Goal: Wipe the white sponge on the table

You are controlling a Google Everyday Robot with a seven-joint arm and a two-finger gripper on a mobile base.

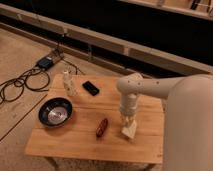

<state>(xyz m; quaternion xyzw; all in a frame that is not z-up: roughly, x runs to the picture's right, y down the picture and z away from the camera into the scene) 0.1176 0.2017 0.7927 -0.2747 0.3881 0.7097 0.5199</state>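
End effector is low over the right part of the tabletop, pointing down, with the white sponge right under its tip and resting on the wood; can't tell the finger opening or whether it grips the sponge. Small reddish-brown object sits just left of it, nearest obstacle. Dark bowl further left, well apart. Black phone-like slab and pale bottle are up-left, toward the far edge. Cables and a box lie on the floor beyond.
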